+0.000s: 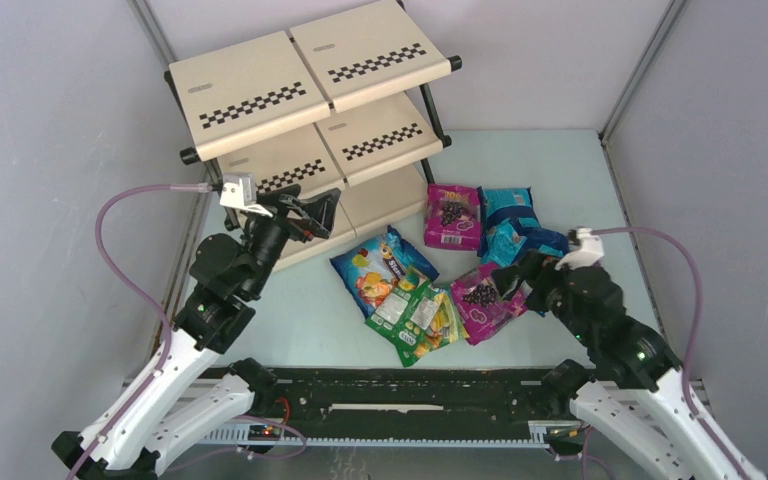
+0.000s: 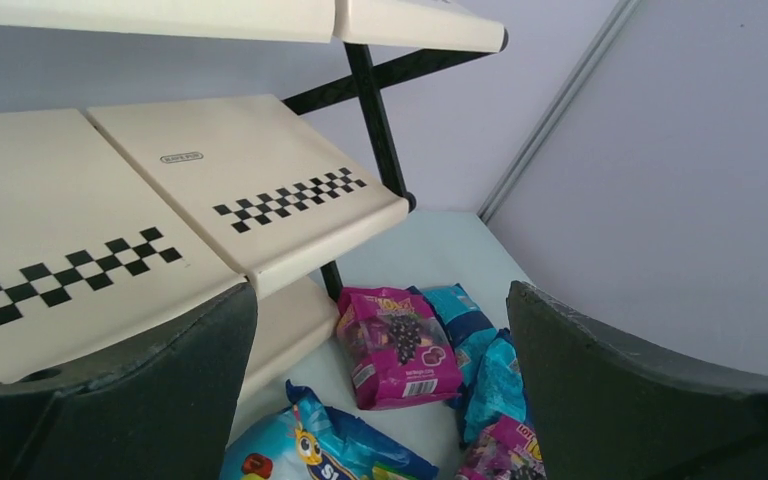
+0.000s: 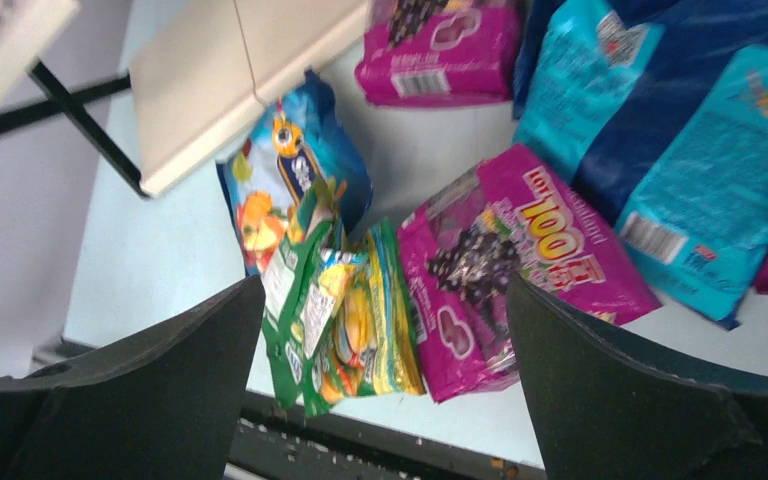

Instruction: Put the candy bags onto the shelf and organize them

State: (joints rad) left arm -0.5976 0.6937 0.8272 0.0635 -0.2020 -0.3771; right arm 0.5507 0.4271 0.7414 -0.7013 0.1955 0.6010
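The shelf [image 1: 310,75] stands at the far left, and its beige panels carry no bags. The candy bags lie on the table in front of it: a magenta one [image 1: 452,215], teal ones [image 1: 508,222], a blue one with fruit art [image 1: 380,265], green-yellow ones [image 1: 415,318] and another magenta one [image 1: 480,300]. My left gripper [image 1: 318,212] is open and empty, held in the air beside the shelf's lower tiers [image 2: 240,190]. My right gripper [image 1: 505,280] is open and empty, high above the near magenta bag [image 3: 500,260] and the teal bag beside it.
Grey walls close in the table on the left, back and right. A black rail [image 1: 400,400] runs along the near edge, and the green-yellow bags lie close to it. The shelf's black frame legs [image 2: 375,120] stand near the far magenta bag [image 2: 398,345].
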